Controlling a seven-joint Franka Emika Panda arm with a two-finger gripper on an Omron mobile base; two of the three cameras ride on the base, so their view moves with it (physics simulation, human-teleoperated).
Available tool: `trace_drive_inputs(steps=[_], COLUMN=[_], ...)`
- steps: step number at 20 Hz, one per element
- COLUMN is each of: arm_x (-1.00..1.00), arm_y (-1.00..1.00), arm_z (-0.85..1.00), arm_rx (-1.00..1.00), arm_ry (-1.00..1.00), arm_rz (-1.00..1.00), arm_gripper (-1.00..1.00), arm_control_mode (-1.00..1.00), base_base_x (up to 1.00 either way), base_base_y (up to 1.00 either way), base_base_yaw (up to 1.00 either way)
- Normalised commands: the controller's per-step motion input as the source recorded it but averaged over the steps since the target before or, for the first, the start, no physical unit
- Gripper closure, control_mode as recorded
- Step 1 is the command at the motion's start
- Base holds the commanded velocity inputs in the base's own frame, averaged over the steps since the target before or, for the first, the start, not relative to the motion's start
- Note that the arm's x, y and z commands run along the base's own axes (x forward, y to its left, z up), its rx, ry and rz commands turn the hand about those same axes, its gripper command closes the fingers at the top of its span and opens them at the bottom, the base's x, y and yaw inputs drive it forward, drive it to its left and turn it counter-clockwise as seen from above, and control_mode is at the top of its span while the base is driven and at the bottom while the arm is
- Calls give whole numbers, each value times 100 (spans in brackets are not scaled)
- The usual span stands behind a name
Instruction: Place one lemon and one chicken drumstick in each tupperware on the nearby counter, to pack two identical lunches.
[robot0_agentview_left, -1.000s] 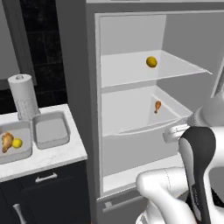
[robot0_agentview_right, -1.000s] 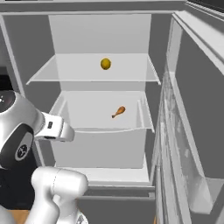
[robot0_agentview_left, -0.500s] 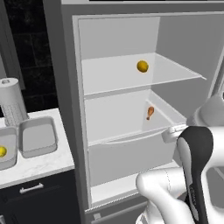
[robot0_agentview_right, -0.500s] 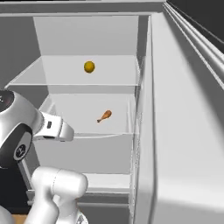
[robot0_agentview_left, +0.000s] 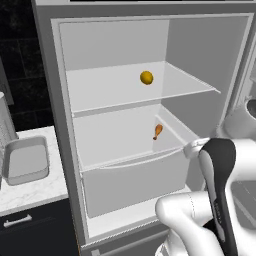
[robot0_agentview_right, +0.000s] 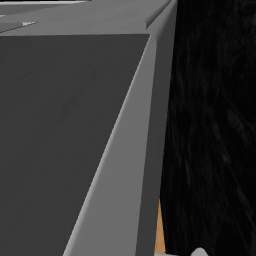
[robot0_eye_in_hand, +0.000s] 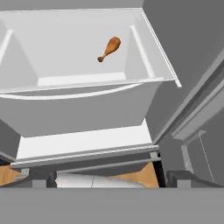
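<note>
Fridge (robot0_agentview_left: 200, 60) open. Lemon (robot0_agentview_left: 146, 77) on top shelf, chicken drumstick (robot0_agentview_left: 157, 131) on glass shelf below. Tupperware (robot0_agentview_left: 26, 160) on table left of fridge. Jaws: cannot tell.

I'm facing an open fridge (robot0_agentview_left: 125, 125), grey casing, pale interior evenly lit. One glass shelf (robot0_agentview_left: 135, 92) crosses the upper part; below it is a second glass shelf, with a closed white drawer bin (robot0_agentview_left: 132, 175) under it. The fridge door (robot0_agentview_right: 75, 140) stands open on the right, its dark grey slab close in my right base view. Black tiled wall (robot0_agentview_left: 22, 65) to the left and behind. Left of the fridge, a black cabinet (robot0_agentview_left: 35, 227) with a silver bar handle (robot0_agentview_left: 17, 220). Wood floor (robot0_eye_in_hand: 135, 177) shows under the fridge.
</note>
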Motion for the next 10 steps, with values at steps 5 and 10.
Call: trace_drive_inputs(steps=[5, 10], arm_x=[98, 79], arm_y=[7, 8], arm_z=[-42, -63], arm_rx=[0, 0], arm_ry=[-1, -7], arm_rz=[0, 0], arm_gripper=[-100, -100], arm_control_mode=[-100, -100], base_base_x=[0, 0], base_base_y=[0, 0], base_base_yaw=[0, 0])
